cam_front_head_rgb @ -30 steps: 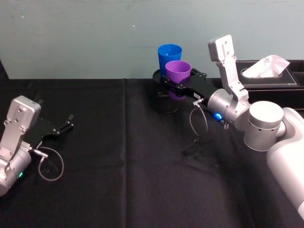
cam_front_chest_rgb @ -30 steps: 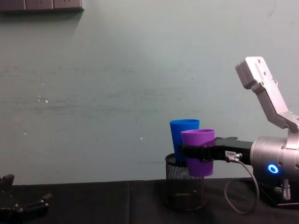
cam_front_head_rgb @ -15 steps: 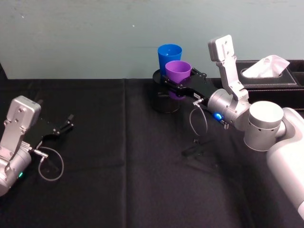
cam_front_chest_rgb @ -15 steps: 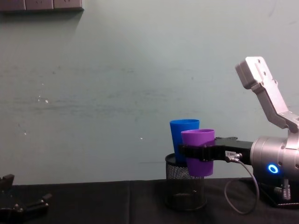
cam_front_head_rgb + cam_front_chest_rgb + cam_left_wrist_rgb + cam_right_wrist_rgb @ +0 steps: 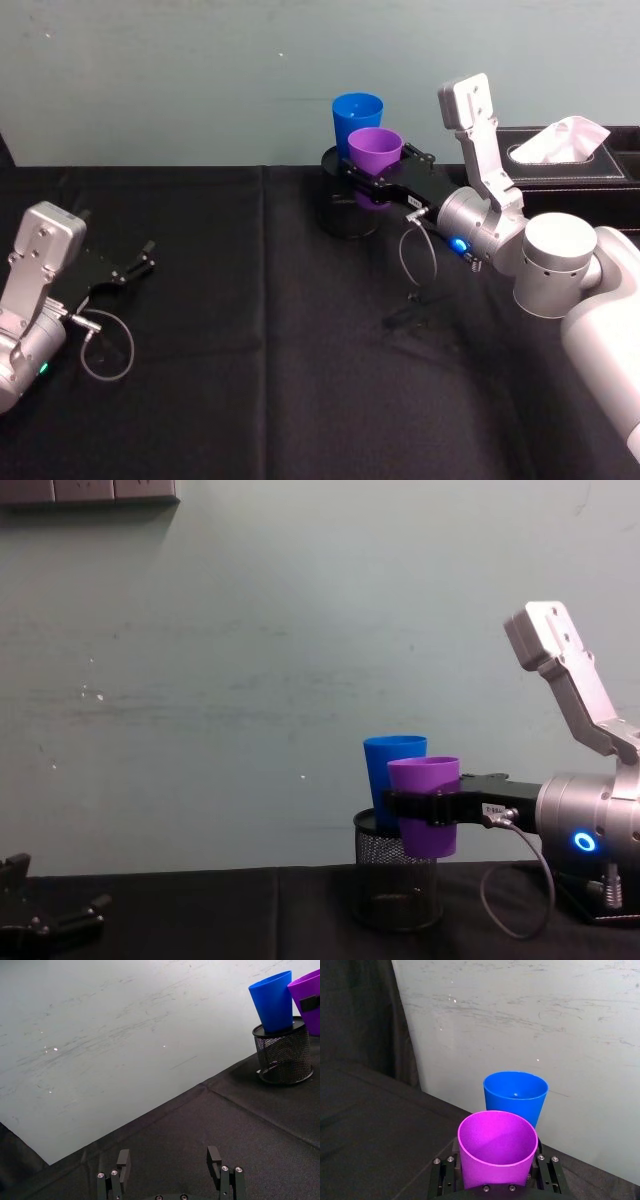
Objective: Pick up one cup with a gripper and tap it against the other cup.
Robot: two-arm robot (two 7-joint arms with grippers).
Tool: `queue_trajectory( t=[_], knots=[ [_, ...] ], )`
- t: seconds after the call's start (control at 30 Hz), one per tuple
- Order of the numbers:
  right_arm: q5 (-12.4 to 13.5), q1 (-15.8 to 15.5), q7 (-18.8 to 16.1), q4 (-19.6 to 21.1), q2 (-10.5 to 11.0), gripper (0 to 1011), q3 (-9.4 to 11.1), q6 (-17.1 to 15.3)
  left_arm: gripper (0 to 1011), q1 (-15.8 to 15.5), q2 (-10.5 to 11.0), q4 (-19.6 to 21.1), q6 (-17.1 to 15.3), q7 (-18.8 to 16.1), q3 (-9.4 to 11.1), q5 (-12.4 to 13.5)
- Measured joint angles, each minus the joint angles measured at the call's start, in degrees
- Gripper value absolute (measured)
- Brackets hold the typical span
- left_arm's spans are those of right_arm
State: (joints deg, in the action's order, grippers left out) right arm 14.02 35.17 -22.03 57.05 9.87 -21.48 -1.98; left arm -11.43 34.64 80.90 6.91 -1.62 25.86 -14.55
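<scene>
My right gripper [image 5: 372, 168] is shut on the purple cup [image 5: 375, 150], holding it upright in the air above the table. Its black jaws [image 5: 425, 806] clamp the purple cup [image 5: 424, 802] at mid height. The blue cup [image 5: 357, 119] stands on an upturned black mesh pen holder [image 5: 397, 880] just behind the purple one. In the right wrist view the purple cup [image 5: 497, 1153] sits in front of the blue cup [image 5: 515, 1095], very close; I cannot tell whether they touch. My left gripper [image 5: 135, 267] rests open at the table's left side, nothing between its fingers [image 5: 214, 1158].
A black tissue box [image 5: 570, 158] with a white tissue stands at the back right, behind my right arm. A black cloth covers the table [image 5: 250, 330]. A pale wall runs along the table's far edge.
</scene>
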Motion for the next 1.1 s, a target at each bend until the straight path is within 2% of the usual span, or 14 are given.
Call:
queue_trajectory(
  t=[1.1],
  knots=[
    [0.0, 0.0, 0.0, 0.0, 0.0, 736, 0.0, 0.0, 1000, 0.0, 0.0, 0.0, 0.0, 0.0, 0.0, 0.0]
  ],
)
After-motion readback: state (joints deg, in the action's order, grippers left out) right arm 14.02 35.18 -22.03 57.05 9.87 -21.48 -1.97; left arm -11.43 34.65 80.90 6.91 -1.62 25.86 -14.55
